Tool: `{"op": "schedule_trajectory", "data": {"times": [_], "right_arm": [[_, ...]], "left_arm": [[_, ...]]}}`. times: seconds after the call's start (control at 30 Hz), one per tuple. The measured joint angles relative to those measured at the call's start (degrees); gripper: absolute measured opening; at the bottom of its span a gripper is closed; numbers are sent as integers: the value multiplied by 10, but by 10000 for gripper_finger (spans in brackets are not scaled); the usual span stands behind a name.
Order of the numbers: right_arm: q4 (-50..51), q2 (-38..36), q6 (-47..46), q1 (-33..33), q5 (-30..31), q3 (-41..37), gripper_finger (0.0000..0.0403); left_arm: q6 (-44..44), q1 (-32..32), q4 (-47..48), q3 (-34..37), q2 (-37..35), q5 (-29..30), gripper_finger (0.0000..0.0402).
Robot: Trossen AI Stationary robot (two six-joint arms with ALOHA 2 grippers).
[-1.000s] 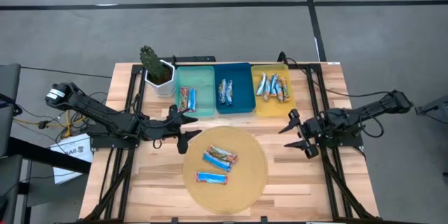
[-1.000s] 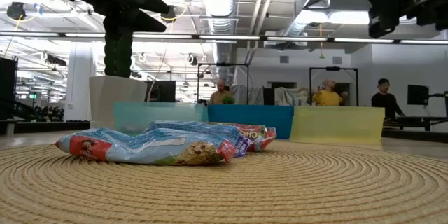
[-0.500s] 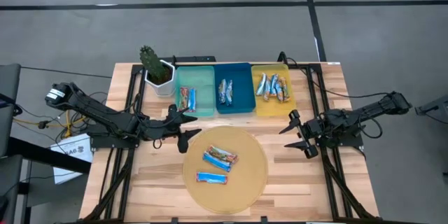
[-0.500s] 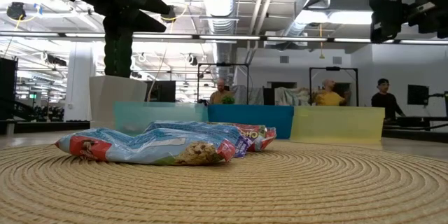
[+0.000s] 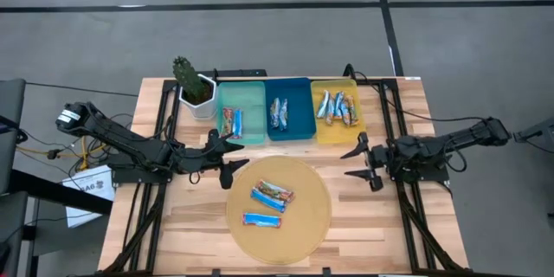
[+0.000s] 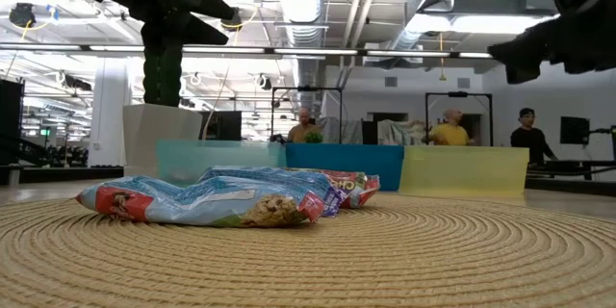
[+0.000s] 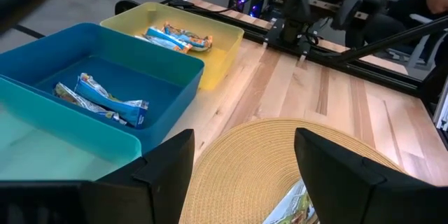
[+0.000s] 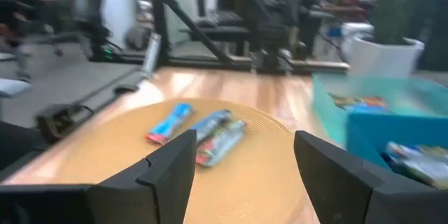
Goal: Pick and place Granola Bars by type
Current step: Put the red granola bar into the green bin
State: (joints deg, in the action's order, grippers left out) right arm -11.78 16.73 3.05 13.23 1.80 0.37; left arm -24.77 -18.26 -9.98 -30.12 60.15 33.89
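Three granola bars lie on the round woven mat [image 5: 279, 209]: two overlapping [image 5: 272, 195] and one blue [image 5: 262, 221]. More bars lie in the teal tray [image 5: 241, 112], the blue tray [image 5: 290, 108] and the yellow tray [image 5: 335, 108]. My left gripper [image 5: 234, 157] hovers open at the mat's far left rim, near the teal tray. My right gripper [image 5: 357, 163] hovers open, its fingers level, just right of the mat. In the right wrist view the mat's bars [image 8: 203, 129] lie ahead of the open fingers [image 8: 241, 175].
A cactus in a white pot [image 5: 195, 86] stands left of the teal tray. The three trays sit side by side along the table's far edge. Bare wood lies beside the mat on both sides [image 5: 372, 225]. People stand in the room behind the table.
My right gripper has sunk a little and tipped its fingers toward level, reaching slightly toward the mat. It has stayed open. The bars have kept still.
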Motion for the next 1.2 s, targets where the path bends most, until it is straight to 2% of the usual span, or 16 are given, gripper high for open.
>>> {"op": "schedule_trajectory", "data": {"times": [0.17, 0.53, 0.93, 1.2], "right_arm": [[28, 0, -9, -3, 30, 0, 234], [92, 0, -21, -3, 30, 0, 234], [99, 0, -54, -3, 33, -1, 234], [99, 0, -106, -3, 31, -1, 234]], "left_arm": [[-1, 0, 0, 0, 0, 0, 238], [0, 0, 3, 0, 0, -4, 238], [22, 0, 0, 0, 0, -101, 238], [87, 0, 2, 0, 0, -146, 238]]}}
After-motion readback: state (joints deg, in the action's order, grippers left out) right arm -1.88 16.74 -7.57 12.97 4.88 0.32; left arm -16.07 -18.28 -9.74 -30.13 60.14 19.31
